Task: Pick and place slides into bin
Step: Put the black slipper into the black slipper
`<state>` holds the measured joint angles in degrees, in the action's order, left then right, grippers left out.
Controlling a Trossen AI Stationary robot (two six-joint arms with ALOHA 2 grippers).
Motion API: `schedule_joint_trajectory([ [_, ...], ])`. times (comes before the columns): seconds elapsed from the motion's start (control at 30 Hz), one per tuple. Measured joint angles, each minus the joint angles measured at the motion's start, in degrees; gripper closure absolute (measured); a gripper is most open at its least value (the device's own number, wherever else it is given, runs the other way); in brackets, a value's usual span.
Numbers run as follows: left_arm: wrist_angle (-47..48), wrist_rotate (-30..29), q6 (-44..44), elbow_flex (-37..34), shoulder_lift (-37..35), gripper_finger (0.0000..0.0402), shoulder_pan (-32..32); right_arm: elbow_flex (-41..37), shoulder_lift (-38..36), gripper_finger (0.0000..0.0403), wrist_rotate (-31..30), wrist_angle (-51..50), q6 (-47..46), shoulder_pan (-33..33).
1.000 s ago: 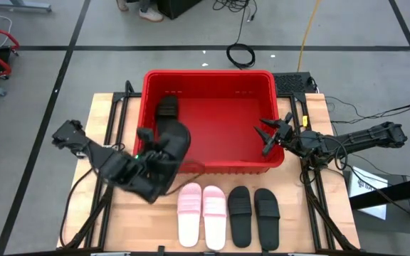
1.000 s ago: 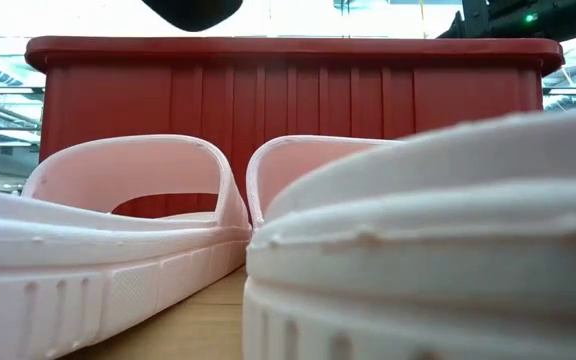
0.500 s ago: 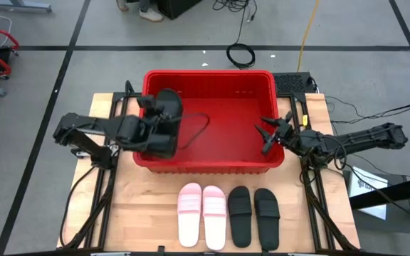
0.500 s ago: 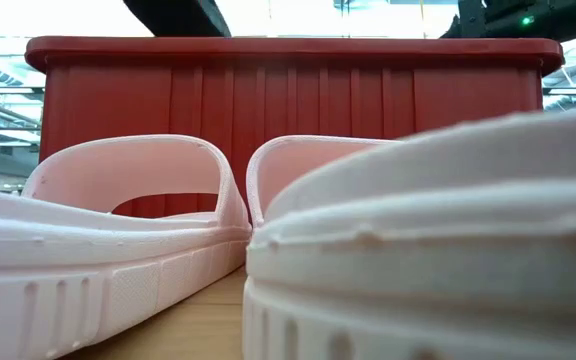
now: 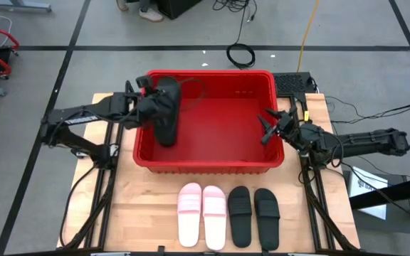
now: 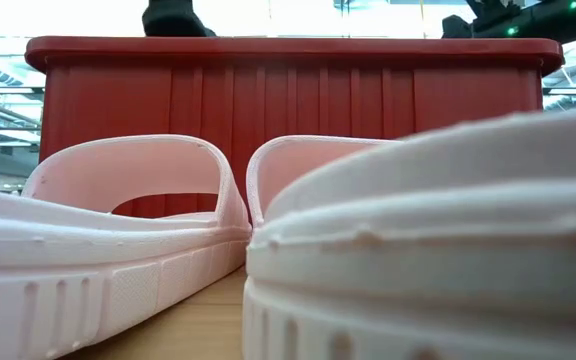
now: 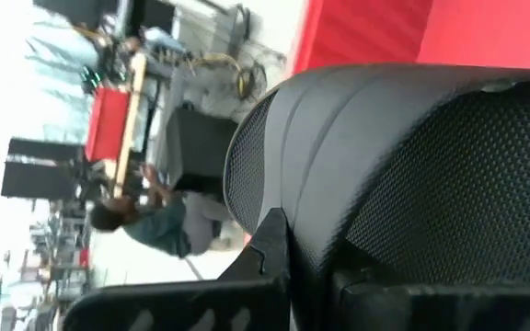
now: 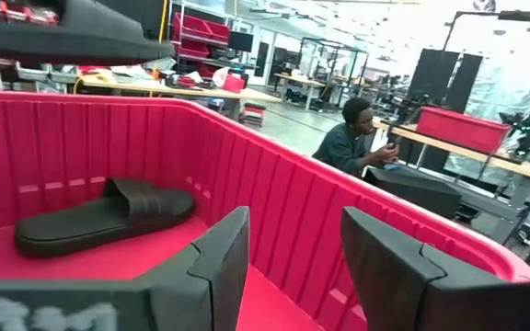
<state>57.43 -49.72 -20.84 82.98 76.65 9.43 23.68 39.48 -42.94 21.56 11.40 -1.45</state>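
Note:
The red bin [image 5: 212, 153] stands mid-table. My left gripper [image 5: 150, 107] reaches over the bin's far left corner, shut on a black slide [image 5: 166, 126]; both show above the rim in the low view [image 6: 173, 18]. Another black slide [image 8: 109, 219] lies flat on its sole on the bin's floor. My right gripper [image 5: 267, 128] is open and empty over the bin's right rim. Two pink slides [image 5: 201, 213] and two black slides [image 5: 253, 213] lie side by side on the table near its near edge. My left gripper holds the black slide at its broad strap [image 7: 357, 221], which fills the wrist view right at the fingers [image 7: 274, 248]. It comes from the table's left side. The slide is lifted clear over the bin's left part, tilted. The gripper hides the exact place of contact.
The bin's right half shows bare red floor [image 5: 233, 124]. A person [image 8: 352, 138] sits in the room beyond the table. Cables [image 5: 242, 53] lie on the floor behind the bin. The pink slides [image 6: 128, 230] stand close before the low camera.
My left gripper has carried the black slide from outside the bin's near left corner over the rim and toward the table's far edge, to above the bin's far left part. The slide has stayed in its hold and turned lengthwise along the bin's left wall.

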Motion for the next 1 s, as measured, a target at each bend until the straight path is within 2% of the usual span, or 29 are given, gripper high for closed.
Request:
schedule_joint_trajectory([
  [0.1,-6.1,4.4,-1.1,-5.7,-3.1,0.0394,4.3,0.0,0.0,0.0238,2.6,0.0,-0.1,-0.8],
  [0.17,-8.6,4.7,-3.0,-9.6,-4.5,0.0398,6.4,0.0,0.0,0.0238,4.2,0.1,-0.2,-1.4],
  [0.47,-24.0,12.1,-9.4,-22.6,-5.5,0.0396,14.5,0.0,0.0,0.0238,4.3,1.4,0.4,-4.5],
  [0.63,-28.2,12.9,-10.0,-26.1,-5.4,0.0393,17.5,0.0,0.0,0.0238,4.3,1.4,1.1,-5.6],
  [0.77,-29.6,17.0,-9.1,-27.5,-5.5,0.0395,19.2,0.0,0.0,0.0238,4.4,1.8,1.4,-6.8],
  [1.0,-34.4,18.3,-10.3,-32.5,-5.4,0.0389,21.6,0.0,0.0,0.0238,10.7,2.7,0.3,-9.7],
])
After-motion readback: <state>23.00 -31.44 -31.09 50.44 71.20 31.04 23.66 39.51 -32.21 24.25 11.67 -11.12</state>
